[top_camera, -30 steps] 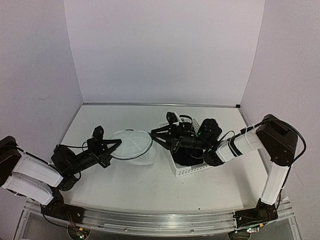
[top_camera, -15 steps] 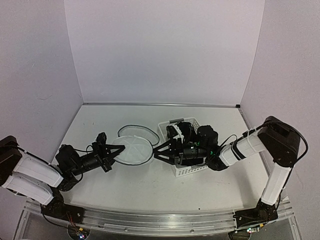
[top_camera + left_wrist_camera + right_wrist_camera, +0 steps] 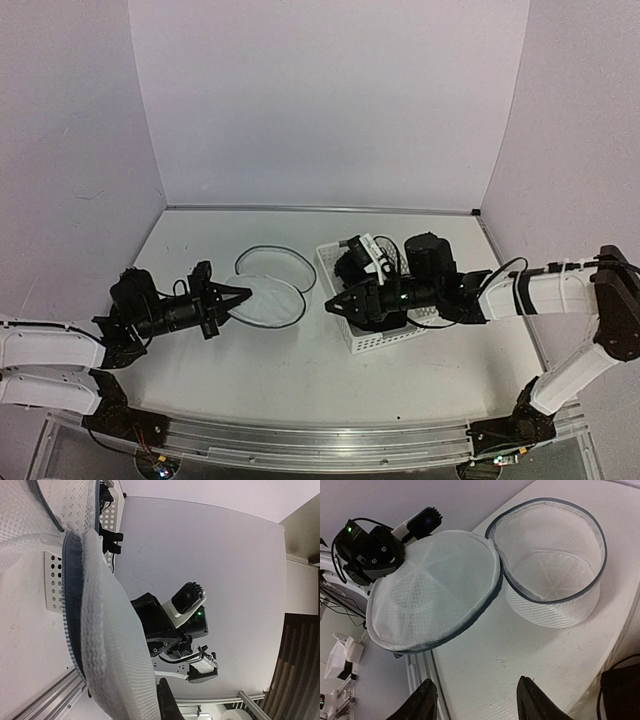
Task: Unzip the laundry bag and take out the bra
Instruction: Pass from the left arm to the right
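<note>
Pinching laundry bag (image 3: 268, 301) lid, left gripper (image 3: 238, 296)

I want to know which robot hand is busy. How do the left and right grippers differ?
The left gripper is shut on the lid rim of the laundry bag; the right gripper is open and empty. The left gripper sits beside the bag; the right gripper is near the white basket. Both are black, with two fingers.
</note>
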Controlling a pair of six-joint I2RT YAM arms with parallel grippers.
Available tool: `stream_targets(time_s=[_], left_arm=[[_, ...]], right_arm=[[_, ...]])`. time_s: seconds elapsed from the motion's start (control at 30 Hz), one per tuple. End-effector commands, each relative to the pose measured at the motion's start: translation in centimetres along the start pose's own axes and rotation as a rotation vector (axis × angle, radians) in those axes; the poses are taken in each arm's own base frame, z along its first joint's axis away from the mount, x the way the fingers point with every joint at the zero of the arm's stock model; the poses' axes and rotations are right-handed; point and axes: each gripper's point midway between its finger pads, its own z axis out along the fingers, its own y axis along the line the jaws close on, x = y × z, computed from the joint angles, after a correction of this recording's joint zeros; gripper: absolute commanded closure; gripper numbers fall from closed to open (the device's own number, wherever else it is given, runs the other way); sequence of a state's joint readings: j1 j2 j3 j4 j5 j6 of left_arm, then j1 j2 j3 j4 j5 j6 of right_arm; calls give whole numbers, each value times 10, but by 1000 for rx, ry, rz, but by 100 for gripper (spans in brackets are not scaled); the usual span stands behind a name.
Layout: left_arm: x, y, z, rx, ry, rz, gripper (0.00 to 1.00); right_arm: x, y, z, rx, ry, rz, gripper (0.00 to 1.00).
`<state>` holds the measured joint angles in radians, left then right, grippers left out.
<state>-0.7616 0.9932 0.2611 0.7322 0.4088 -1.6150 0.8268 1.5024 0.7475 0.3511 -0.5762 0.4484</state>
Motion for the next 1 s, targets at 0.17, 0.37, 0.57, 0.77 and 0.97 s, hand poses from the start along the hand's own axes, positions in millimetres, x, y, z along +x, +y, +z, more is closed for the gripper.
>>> stream_targets(time_s=[0.17, 0.37, 0.57, 0.77, 0.97], left_arm=[[-10, 23, 13, -132, 45, -83, 100], [-9, 30, 31, -175, 119, -101, 100], [-8, 30, 32, -179, 125, -130, 100], [-9, 18, 20, -165, 75, -141, 100], [-8, 18, 5, -151, 30, -167, 100]], right_arm=[[-22, 37, -12, 86, -63, -597, 39], [-13, 62, 12, 166, -32, -899, 35], [-11, 59, 19, 310, -26, -1106, 32], [-15, 67, 8, 408, -138, -1317, 30], [-23, 78, 15, 446, -221, -1482, 28]])
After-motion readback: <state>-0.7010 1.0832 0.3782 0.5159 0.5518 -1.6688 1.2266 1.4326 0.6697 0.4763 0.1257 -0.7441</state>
